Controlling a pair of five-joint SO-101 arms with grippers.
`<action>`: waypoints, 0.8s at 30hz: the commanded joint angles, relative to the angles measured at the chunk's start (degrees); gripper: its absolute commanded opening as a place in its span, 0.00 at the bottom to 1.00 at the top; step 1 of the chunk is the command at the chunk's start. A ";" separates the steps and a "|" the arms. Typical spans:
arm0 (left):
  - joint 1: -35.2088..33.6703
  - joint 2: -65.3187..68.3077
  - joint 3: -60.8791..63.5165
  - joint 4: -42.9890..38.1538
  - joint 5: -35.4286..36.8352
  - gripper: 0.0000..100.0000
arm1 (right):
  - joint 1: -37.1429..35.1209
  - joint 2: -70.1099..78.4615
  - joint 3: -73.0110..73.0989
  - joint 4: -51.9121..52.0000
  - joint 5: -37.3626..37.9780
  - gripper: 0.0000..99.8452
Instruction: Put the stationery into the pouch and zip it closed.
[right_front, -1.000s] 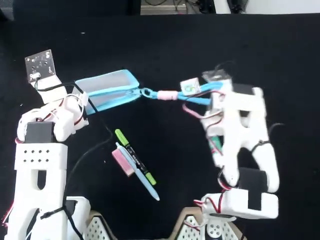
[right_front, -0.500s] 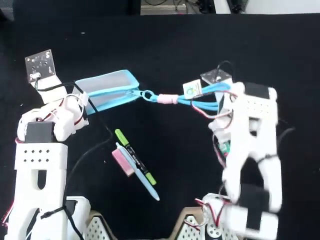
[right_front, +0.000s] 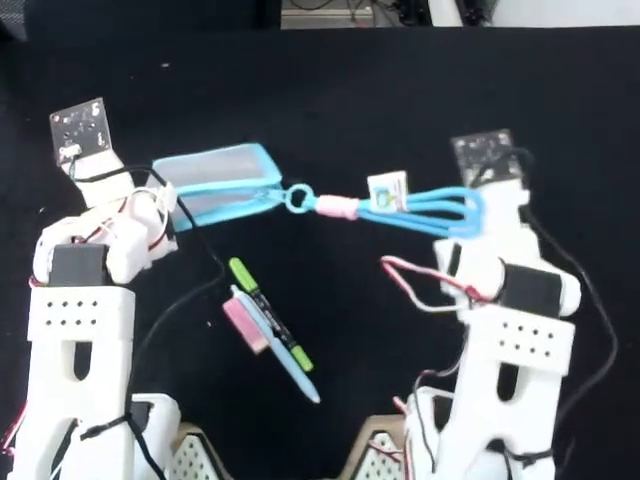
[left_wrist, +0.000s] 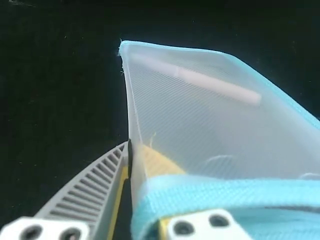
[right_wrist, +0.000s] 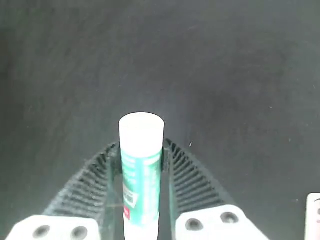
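**Pouch pinched on the left, glue stick clamped on the right**

From above, the blue mesh pouch (right_front: 215, 180) is held up over the black table (right_front: 400, 90), one end at the left gripper (right_front: 165, 205). A blue cord (right_front: 425, 210) with a white tag (right_front: 388, 188) runs from its zip ring towards the right arm (right_front: 510, 300). A green highlighter (right_front: 268, 310), pink eraser (right_front: 245, 323) and blue pen (right_front: 285, 358) lie bunched between the arms, apart from the pouch.

At the left wrist, the jaws are closed on the pouch's edge — mesh caught between them.

At the right wrist, the right gripper (right_wrist: 141, 147) clamps a glue stick (right_wrist: 141, 180) lengthwise between its jaws, white cap poking past the tips. Its label is green with a red patch — the print is too small to read.
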 joint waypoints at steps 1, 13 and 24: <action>-2.33 -0.18 -2.95 0.00 0.44 0.03 | 2.02 2.42 4.26 -9.76 -1.32 0.01; -7.43 -1.32 -8.13 3.96 0.35 0.03 | -0.44 33.98 -2.42 -16.53 -3.16 0.01; -8.31 -6.95 -5.93 3.34 0.35 0.03 | -3.87 40.66 -8.31 -9.14 -1.67 0.01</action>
